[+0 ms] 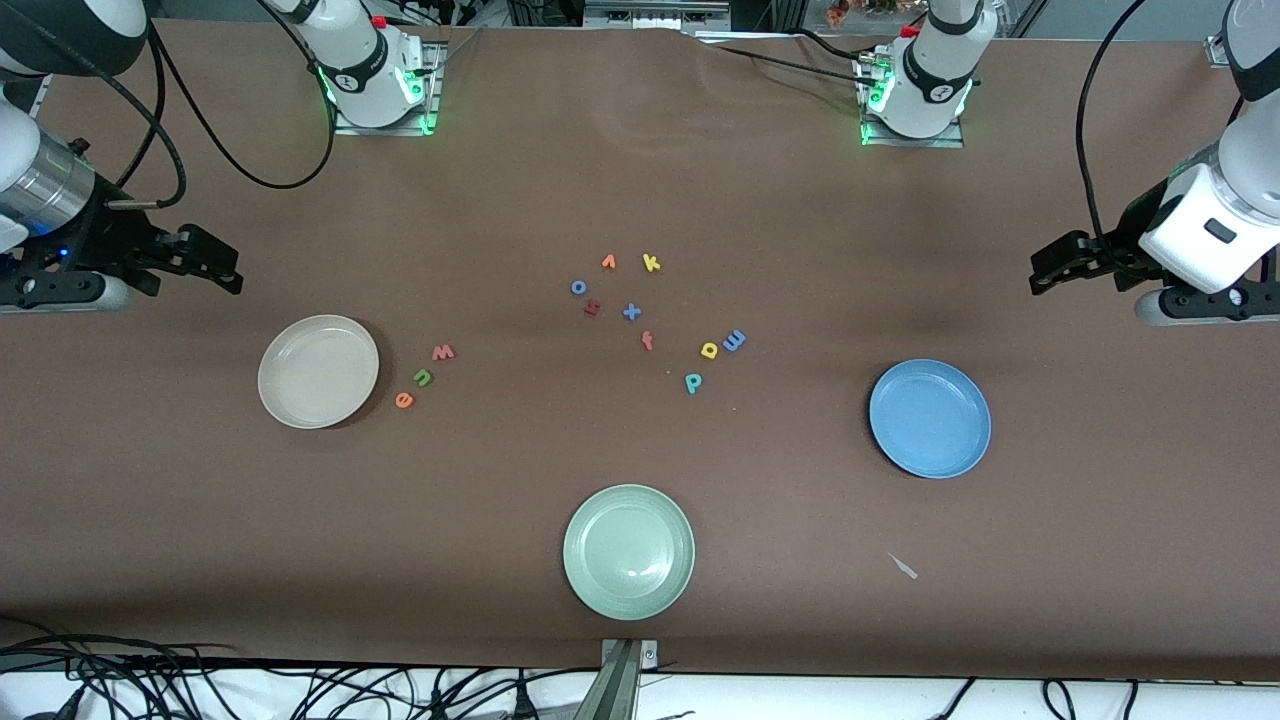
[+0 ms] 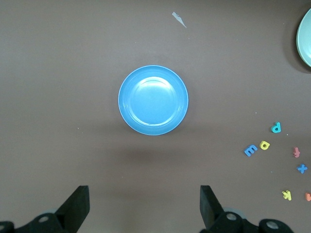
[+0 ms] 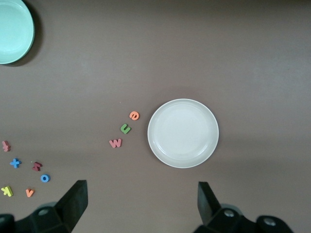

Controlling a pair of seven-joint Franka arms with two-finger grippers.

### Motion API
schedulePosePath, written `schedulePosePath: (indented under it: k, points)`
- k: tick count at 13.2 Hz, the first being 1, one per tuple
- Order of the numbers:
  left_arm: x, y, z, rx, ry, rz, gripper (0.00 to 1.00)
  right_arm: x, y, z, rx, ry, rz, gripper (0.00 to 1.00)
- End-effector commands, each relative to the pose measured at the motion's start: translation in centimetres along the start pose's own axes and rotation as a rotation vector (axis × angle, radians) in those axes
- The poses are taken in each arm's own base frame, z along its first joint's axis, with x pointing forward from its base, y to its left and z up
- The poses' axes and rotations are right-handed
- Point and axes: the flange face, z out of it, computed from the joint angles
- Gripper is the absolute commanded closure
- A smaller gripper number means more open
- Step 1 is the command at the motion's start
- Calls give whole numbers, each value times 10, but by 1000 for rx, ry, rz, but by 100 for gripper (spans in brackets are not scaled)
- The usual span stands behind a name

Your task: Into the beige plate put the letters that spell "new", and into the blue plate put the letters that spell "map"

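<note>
Both arms just wait up high, fingers spread wide, nothing held: left gripper (image 2: pixel 142 206) over the table near the blue plate (image 1: pixel 930 418), right gripper (image 3: pixel 141 204) near the beige plate (image 1: pixel 318 371). Green n (image 1: pixel 423 377), orange e (image 1: pixel 404 400) and pink-red w (image 1: pixel 443 352) lie just beside the beige plate. Blue m (image 1: pixel 734 340), yellow a (image 1: pixel 709 349) and teal p (image 1: pixel 692 382) sit mid-table.

I am seeing both arms waiting, raised above the table. The right gripper (image 1: pixel 215 268) is hanging at the upper left edge of the front frame, its black fingers spread wide. The left gripper (image 1: pixel 1050 268) is hanging at the upper right edge, fingers likewise spread, holding nothing.
</note>
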Motion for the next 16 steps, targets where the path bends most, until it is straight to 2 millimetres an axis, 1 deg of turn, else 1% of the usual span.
schedulePosePath:
  k: [1,3,8,16]
  points:
    - [4,1,-4,-21,11,-11,0,-1,-12,-6,16,1,-17,0]
    - [4,4,-3,-19,9,-7,0,1,-8,-5,15,8,-9,0]
    - [6,2,-4,-21,11,-11,0,3,-11,-6,15,21,-16,0]
    - [6,2,-4,-21,11,-11,0,3,-12,-7,17,24,-14,0]
